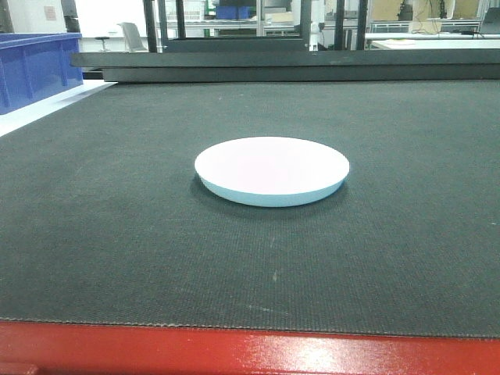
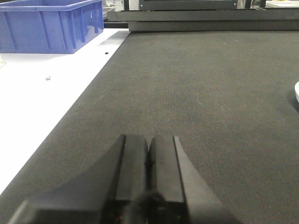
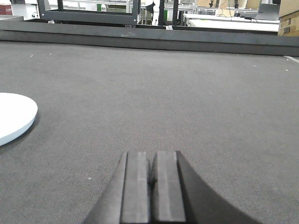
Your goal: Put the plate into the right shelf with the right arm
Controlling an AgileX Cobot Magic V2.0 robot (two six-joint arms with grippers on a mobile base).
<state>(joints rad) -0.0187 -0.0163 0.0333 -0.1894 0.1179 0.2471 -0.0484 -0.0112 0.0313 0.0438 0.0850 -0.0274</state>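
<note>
The white plate lies flat on the dark mat in the middle of the table. Its edge shows at the left of the right wrist view and as a sliver at the right edge of the left wrist view. My right gripper is shut and empty, low over the mat to the right of the plate. My left gripper is shut and empty, low over the mat to the left of the plate. Neither gripper shows in the front view. The right shelf is out of view.
A blue bin stands at the far left on a white surface beside the mat. A dark raised bar runs along the mat's far edge. The red table frame is at the front edge.
</note>
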